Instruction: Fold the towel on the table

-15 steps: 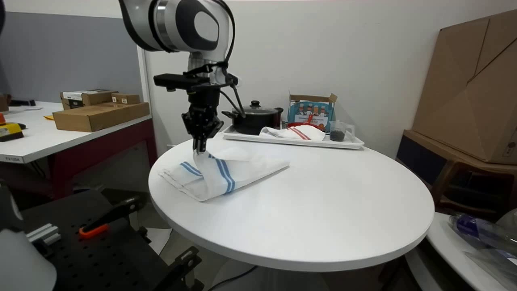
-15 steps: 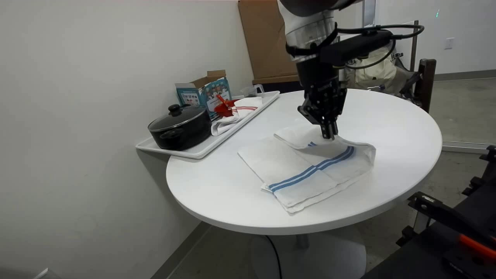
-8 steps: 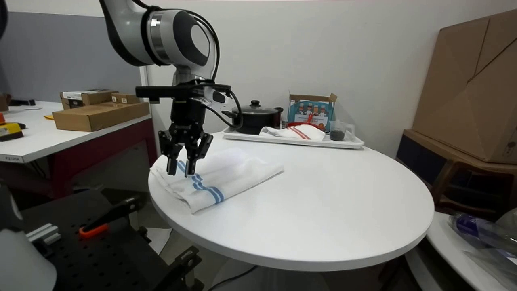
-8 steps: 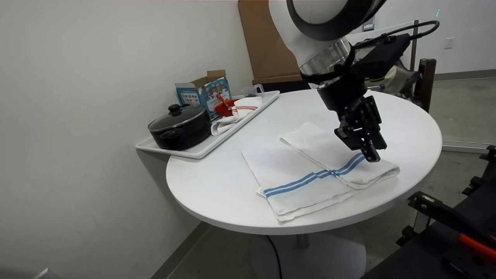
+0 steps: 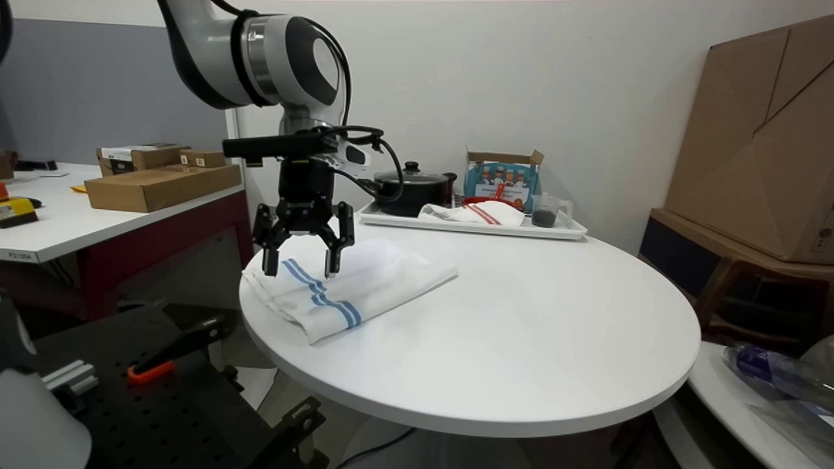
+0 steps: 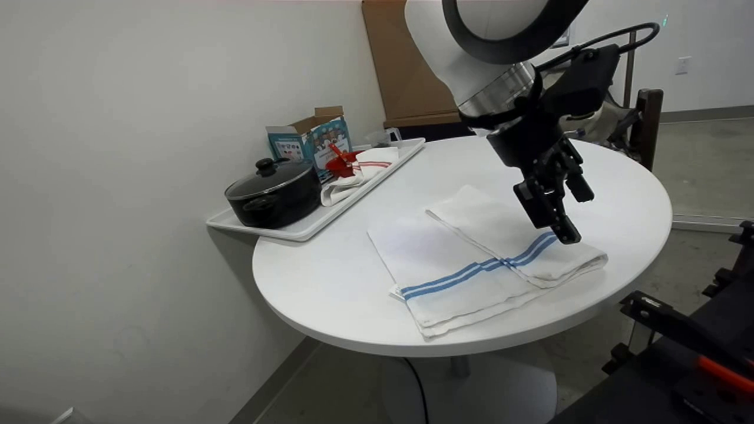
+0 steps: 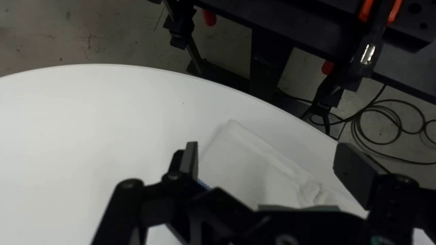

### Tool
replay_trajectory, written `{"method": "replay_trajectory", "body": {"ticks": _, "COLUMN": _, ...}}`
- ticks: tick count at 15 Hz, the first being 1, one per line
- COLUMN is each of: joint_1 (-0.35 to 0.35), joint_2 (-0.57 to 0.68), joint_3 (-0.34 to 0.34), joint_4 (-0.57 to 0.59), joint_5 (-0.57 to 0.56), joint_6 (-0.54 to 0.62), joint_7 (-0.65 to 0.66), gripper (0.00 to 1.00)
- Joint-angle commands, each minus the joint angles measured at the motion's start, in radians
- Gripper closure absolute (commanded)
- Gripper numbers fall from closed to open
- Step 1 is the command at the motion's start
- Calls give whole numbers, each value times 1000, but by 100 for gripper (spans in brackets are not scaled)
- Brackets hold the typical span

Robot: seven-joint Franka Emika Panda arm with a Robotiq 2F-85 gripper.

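A white towel [image 5: 391, 277] with blue stripes lies on the round white table [image 5: 521, 339], near its edge. In an exterior view, a folded-over flap covers part of the towel [image 6: 447, 253], leaving lower layers showing beside it. My gripper [image 5: 300, 268] hangs over the striped end, its jaws spread wide with nothing held between them. From another angle the gripper [image 6: 574, 217] tilts down just above the flap; whether a fingertip touches the cloth I cannot tell. In the wrist view the towel [image 7: 238, 163] shows between the parted fingers [image 7: 354, 173], partly hidden by the gripper's body.
At the table's back, a white tray [image 6: 306, 232] carries a black lidded pot [image 6: 277, 200], a red-striped cloth [image 5: 492, 213], a blue box [image 5: 502, 177] and a clear cup [image 5: 546, 212]. A dark bench with clamps [image 5: 156, 391] stands close to the table's edge.
My gripper has let go of the raised towel fold, moved toward the table's near edge and spread its fingers. The fold has dropped flat, and the towel lay still over the last half second.
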Motion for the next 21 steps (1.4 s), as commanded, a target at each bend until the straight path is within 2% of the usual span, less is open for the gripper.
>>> {"method": "replay_trajectory", "body": {"ticks": 1, "joint_1": 11, "joint_2": -5, "joint_3": -8, "joint_4": 23, "joint_5": -49, "joint_6": 12, "joint_7": 27, "gripper": 0}}
{"method": "replay_trajectory", "body": {"ticks": 7, "joint_1": 64, "joint_2": 41, "joint_3": 18, "joint_4": 53, "joint_5": -212, "joint_6": 100, "joint_7": 123, "gripper": 0}}
{"method": "replay_trajectory", "body": {"ticks": 9, "joint_1": 91, "joint_2": 60, "joint_3": 35, "joint_4": 65, "joint_5": -231, "joint_6": 122, "joint_7": 128, "gripper": 0}}
{"method": "replay_trajectory", "body": {"ticks": 16, "joint_1": 163, "joint_2": 108, "joint_3": 96, "joint_4": 120, "joint_5": -149, "joint_6": 183, "joint_7": 93, "gripper": 0}}
{"method": "replay_trajectory", "body": {"ticks": 21, "joint_1": 187, "joint_2": 165, "joint_3": 107, "joint_4": 145, "joint_5": -112, "joint_6": 185, "joint_7": 96, "gripper": 0}}
